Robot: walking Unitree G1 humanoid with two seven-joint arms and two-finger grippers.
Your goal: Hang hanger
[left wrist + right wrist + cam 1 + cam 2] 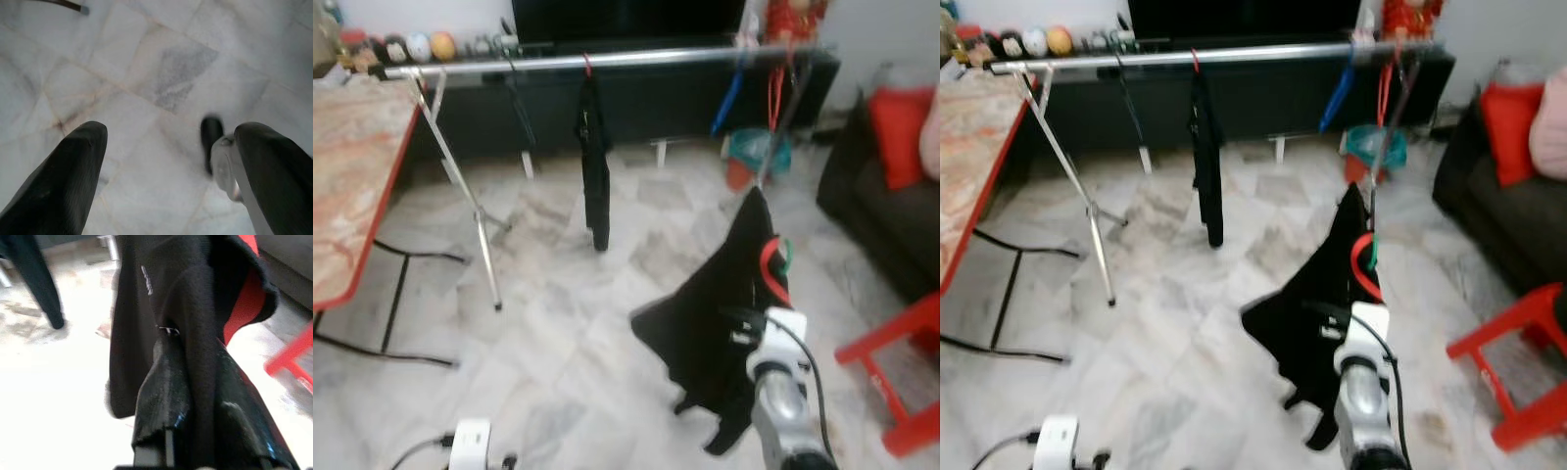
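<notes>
My right gripper (195, 382) is clamped on a black garment (715, 313) draped over a red hanger (771, 272), held up in front of me above the marble floor (558, 343). My left gripper (166, 166) hangs over the tiles with its fingers spread apart, holding nothing. Further ahead, the silver clothes rail (607, 61) crosses the room on its stand; another black garment (594, 166) hangs from it. A red stool (901, 382) stands at my right, near a dark sofa (871, 196).

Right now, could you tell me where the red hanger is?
The red hanger, inside a black garment, is held by the right gripper low right, short of the silver rail.
</notes>
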